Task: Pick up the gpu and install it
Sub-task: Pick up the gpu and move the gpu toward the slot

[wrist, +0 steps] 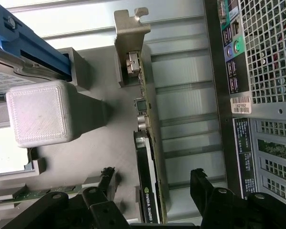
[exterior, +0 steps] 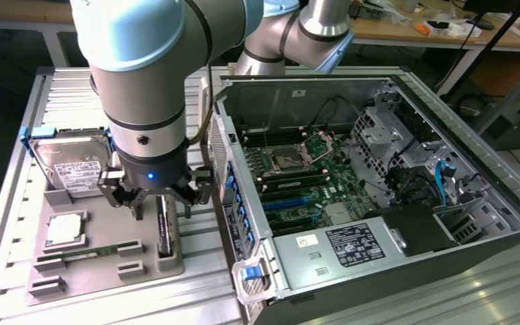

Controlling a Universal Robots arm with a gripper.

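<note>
1 spread hand abv gpu

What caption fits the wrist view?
Open black gripper flanks the gpu, a thin black card with silver bracket, standing edgewise in a grey tray.

The thin black gpu card stands on edge in the grey plastic tray, between the spread fingers of the black gripper, the silver hard drive farther back, the black computer case at the exterior view's right.

Gpu cooler end cut off at edge.
</note>
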